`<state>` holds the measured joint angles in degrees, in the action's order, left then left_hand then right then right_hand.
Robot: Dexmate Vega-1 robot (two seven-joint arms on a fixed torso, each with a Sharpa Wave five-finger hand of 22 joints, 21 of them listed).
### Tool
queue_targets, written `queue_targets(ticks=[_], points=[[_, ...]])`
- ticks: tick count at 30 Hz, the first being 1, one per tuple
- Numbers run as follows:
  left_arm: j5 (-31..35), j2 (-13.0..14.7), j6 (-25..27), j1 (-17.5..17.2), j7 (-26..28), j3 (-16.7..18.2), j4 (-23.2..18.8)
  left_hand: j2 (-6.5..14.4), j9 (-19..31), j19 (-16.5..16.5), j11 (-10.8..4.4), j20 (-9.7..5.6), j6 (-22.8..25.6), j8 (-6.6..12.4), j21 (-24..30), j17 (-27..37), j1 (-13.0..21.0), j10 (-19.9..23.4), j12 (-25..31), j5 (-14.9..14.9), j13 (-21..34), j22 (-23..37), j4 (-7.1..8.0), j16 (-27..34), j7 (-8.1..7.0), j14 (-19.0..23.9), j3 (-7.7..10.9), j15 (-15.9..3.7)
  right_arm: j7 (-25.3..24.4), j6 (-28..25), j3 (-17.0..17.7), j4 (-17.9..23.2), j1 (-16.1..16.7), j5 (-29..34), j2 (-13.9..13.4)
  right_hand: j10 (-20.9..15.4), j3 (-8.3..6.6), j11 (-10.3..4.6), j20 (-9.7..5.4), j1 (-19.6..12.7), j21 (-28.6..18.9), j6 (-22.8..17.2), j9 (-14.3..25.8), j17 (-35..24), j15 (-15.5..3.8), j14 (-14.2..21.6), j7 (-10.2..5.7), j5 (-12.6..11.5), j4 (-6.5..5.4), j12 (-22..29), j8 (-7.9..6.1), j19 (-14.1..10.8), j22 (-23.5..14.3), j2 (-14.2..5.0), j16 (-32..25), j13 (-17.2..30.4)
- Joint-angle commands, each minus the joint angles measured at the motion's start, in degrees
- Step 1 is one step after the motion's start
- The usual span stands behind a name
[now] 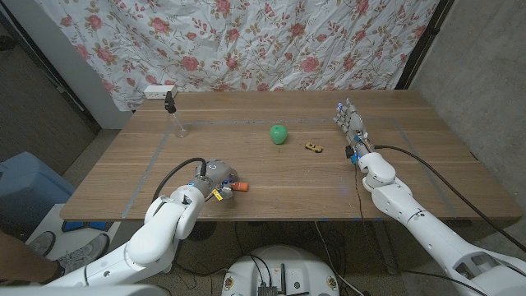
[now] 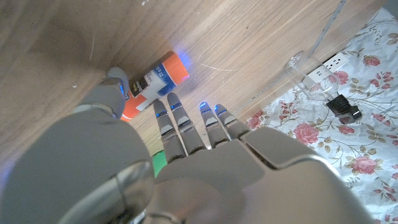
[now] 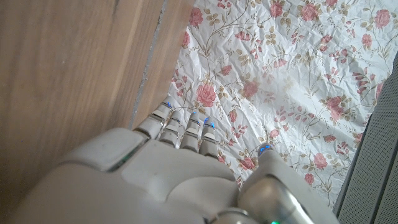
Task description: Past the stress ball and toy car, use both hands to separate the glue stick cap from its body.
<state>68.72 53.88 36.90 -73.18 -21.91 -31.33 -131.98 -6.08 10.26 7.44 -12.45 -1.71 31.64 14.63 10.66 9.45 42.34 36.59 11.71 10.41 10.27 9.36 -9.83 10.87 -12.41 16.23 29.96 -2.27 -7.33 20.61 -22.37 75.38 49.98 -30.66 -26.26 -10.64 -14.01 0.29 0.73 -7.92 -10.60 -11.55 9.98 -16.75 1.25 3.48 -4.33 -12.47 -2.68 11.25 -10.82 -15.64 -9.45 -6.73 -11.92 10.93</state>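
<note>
The glue stick [image 1: 237, 188] lies on the table near the front edge, orange at both ends with a white label [image 2: 154, 81]. My left hand [image 1: 214, 178] is right beside it with its fingers [image 2: 186, 127] stretched out and apart. The thumb [image 2: 115, 89] lies over the stick's near end; I cannot tell if it touches. The green stress ball [image 1: 279, 133] and the small yellow toy car [image 1: 314, 147] sit farther back, mid-table. My right hand [image 1: 352, 129] stands just right of the car, fingers [image 3: 181, 127] straight and holding nothing.
A clear bottle with a black spray head stands at the back left, near a white power strip [image 1: 159, 90]. A floral cloth [image 1: 271, 41] hangs behind the table. The table's front edge [image 1: 271, 220] runs just below my left hand.
</note>
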Motion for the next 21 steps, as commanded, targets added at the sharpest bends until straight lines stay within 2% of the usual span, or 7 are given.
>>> queue_targets(ticks=[1,5,10,15,21], points=[[-1.2,-0.7,-0.7,-0.3,2.4,0.4,1.0,0.6,0.3,1.3,0.0,-0.1,2.0,0.33,0.2,0.1,1.3,2.4,-0.1,0.4,0.1,0.2,-0.01,0.3,0.02,1.9,-0.38,-6.25,-0.7,-0.1,0.0,0.0,-0.1,0.3,0.2,-0.6,-0.21,-0.07,0.32,-0.4,-0.1,-0.3,0.2,-0.2,0.1,0.2,-0.42,0.2,0.37,0.2,-0.43,-0.1,-0.1,-0.04,-0.6,0.2],[-2.0,-1.0,-0.6,-0.5,3.6,0.6,1.5,0.8,0.3,1.7,0.0,-0.11,3.3,0.46,0.2,0.1,1.9,3.4,-0.2,0.4,0.1,0.2,-0.09,0.3,0.03,2.7,-0.54,-6.46,-0.9,-0.1,0.1,0.1,-0.1,0.2,0.2,-0.7,-0.23,-0.04,0.36,-0.4,-0.1,-0.6,0.2,-0.2,0.21,0.3,-0.63,0.2,0.45,0.2,-0.48,-0.1,-0.2,-0.07,-0.6,0.2],[-3.0,-1.1,-1.1,-0.2,5.1,0.4,2.0,1.3,0.3,1.9,-0.16,-0.34,8.3,1.24,0.0,0.1,3.1,5.8,-0.4,0.5,0.1,0.2,-0.06,0.0,0.11,4.1,-1.13,-6.8,-1.1,-0.1,0.1,-0.1,-0.3,0.3,0.3,-0.8,-0.26,-0.09,0.35,-0.3,-0.2,-0.9,0.2,-0.2,0.09,0.3,-0.81,0.2,0.51,0.3,-0.52,-0.2,-0.2,-0.11,-0.7,0.2],[-4.1,-1.2,-1.6,0.4,5.6,0.1,2.4,1.3,0.3,2.1,-0.17,-0.4,9.1,1.23,0.0,0.1,3.3,6.3,-0.4,0.5,0.1,0.2,-0.08,0.1,0.07,4.5,-1.28,-7.07,-1.1,0.1,0.0,-0.5,-0.5,0.3,0.6,-0.9,-0.28,-0.08,0.36,-0.3,-0.2,-0.9,0.2,-0.2,0.06,0.3,-0.86,0.2,0.54,0.3,-0.49,-0.2,-0.2,-0.16,-0.8,0.2],[-4.8,-1.3,-1.5,0.5,6.8,-0.4,2.7,1.7,0.2,2.4,-0.18,-0.48,11.3,1.07,0.0,0.1,4.6,8.8,-0.3,0.6,0.1,0.2,-0.14,0.0,0.02,5.7,-1.52,-7.41,-1.4,0.5,0.0,-0.8,-0.4,0.4,1.0,-0.9,-0.29,0.0,0.28,-0.2,-0.2,-1.1,0.2,-0.2,0.03,0.3,-0.94,0.2,0.58,0.3,-0.5,-0.3,-0.2,-0.2,-0.8,0.2]])
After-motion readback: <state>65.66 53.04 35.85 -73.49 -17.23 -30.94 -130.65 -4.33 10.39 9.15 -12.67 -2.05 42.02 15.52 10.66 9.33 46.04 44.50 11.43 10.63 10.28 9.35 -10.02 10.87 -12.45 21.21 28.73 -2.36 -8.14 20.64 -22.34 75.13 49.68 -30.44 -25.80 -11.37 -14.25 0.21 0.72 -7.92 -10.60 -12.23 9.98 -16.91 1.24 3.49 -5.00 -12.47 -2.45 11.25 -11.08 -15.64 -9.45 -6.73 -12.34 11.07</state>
